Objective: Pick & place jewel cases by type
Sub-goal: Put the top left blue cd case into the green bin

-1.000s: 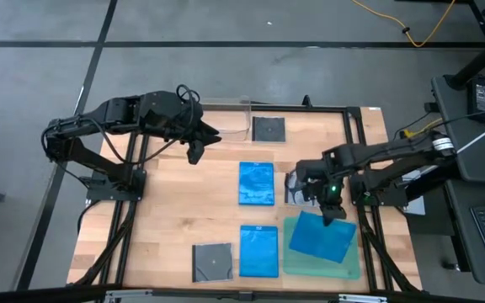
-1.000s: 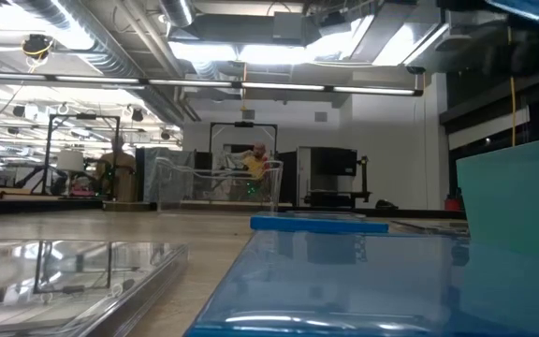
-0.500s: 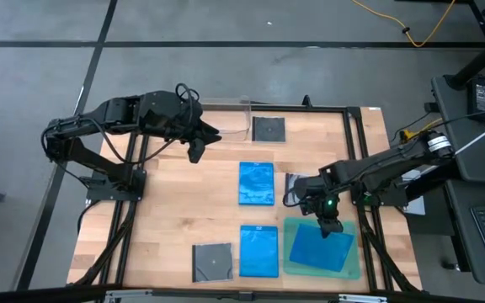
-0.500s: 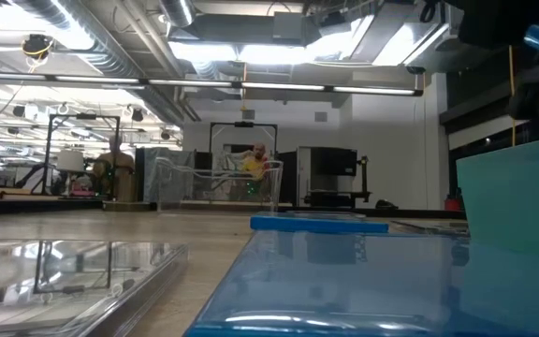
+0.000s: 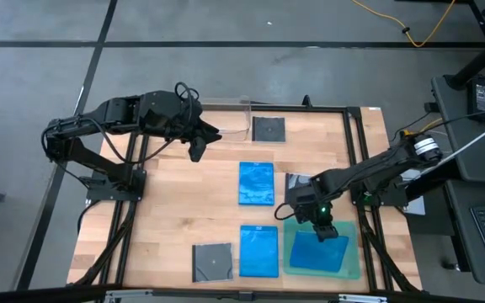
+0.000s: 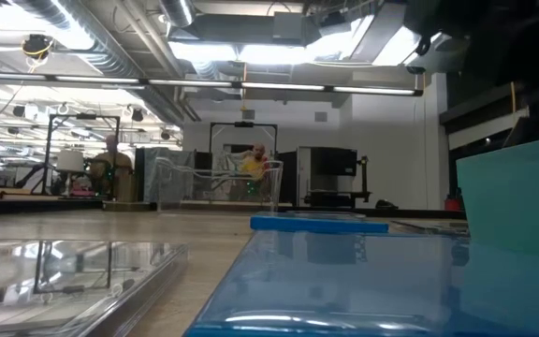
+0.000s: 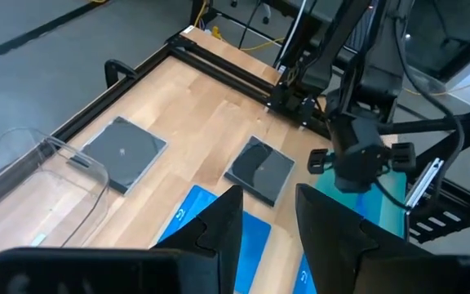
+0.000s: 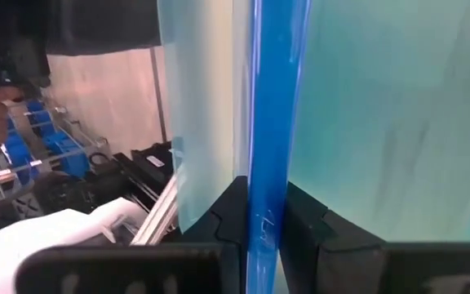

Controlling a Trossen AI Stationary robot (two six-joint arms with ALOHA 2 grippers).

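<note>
A pale wooden table (image 5: 167, 210) in a black frame stands on grey floor, with a workshop of racks and lights visible beyond its far edge. My right gripper (image 5: 321, 225) hangs over the table's near right corner, its fingers (image 8: 304, 214) pinched on the thin edge of a blue jewel case (image 5: 317, 251), which I am lowering onto the green tray (image 5: 354, 268) there. The case lies almost flat over the tray, stretching from my fingertips toward the near edge, so the coming move turns on that one relation: the held edge must come down until the case rests within the tray's outline, and only then should I let go. I judge this placement nearly finished. Still on the wood are two more blue cases, one at the centre (image 5: 257, 183) and one at the near edge (image 5: 258, 251), both with their long axes running far to near. A dark case (image 5: 212, 262) sits left of the near one, another dark one (image 5: 269, 129) lies at the far edge beside the clear tub (image 5: 236, 118), and a third (image 7: 261, 168) sits just right of the centre blue case. My left gripper (image 5: 195, 151) waits above the far left part, fingers parted and empty; my right arm is nearer the remaining blue cases.
</note>
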